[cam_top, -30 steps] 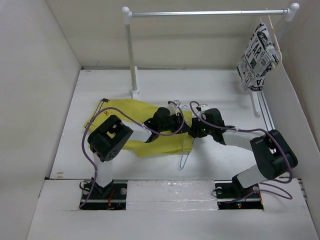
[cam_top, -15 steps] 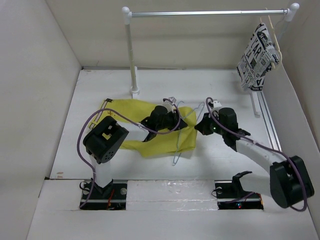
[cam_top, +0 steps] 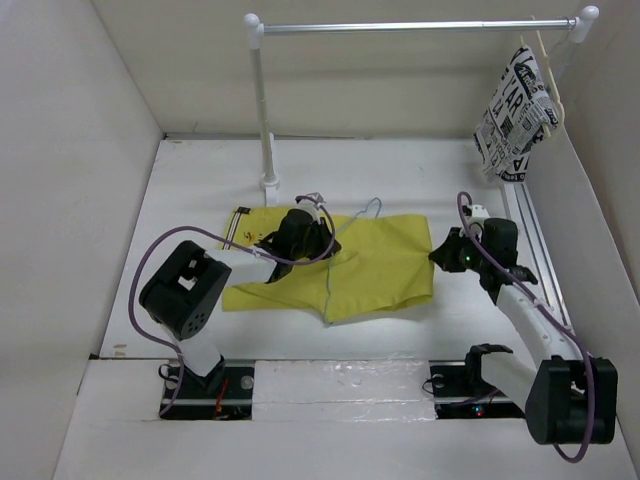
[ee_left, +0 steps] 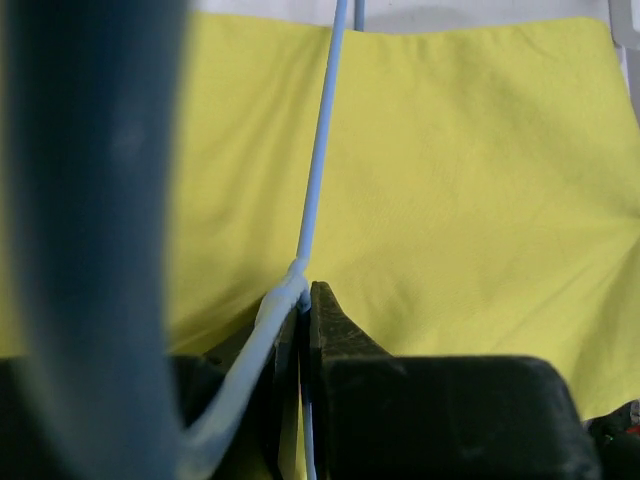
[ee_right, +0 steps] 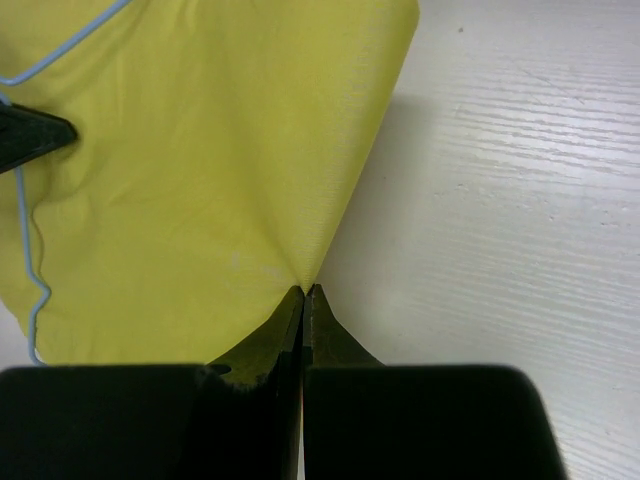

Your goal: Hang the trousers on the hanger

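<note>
The yellow trousers (cam_top: 375,265) lie spread across the middle of the table, also filling the left wrist view (ee_left: 460,170) and the right wrist view (ee_right: 200,170). The thin light-blue hanger (cam_top: 330,268) lies across the fabric, its hook (cam_top: 372,206) pointing to the left. My left gripper (cam_top: 328,240) is shut on the hanger's wire (ee_left: 318,170) over the trousers. My right gripper (cam_top: 440,255) is shut on the trousers' right edge (ee_right: 305,280), and the cloth is pulled taut between the arms.
A white rail stand (cam_top: 262,100) rises at the back with a bar (cam_top: 410,27) across the top. A wooden hanger with newspaper-print cloth (cam_top: 515,115) hangs at its right end. Walls enclose left, back and right.
My right gripper pulled the trousers' edge to the right, spreading the bunched cloth flat. My left gripper moved left and back with the hanger.
</note>
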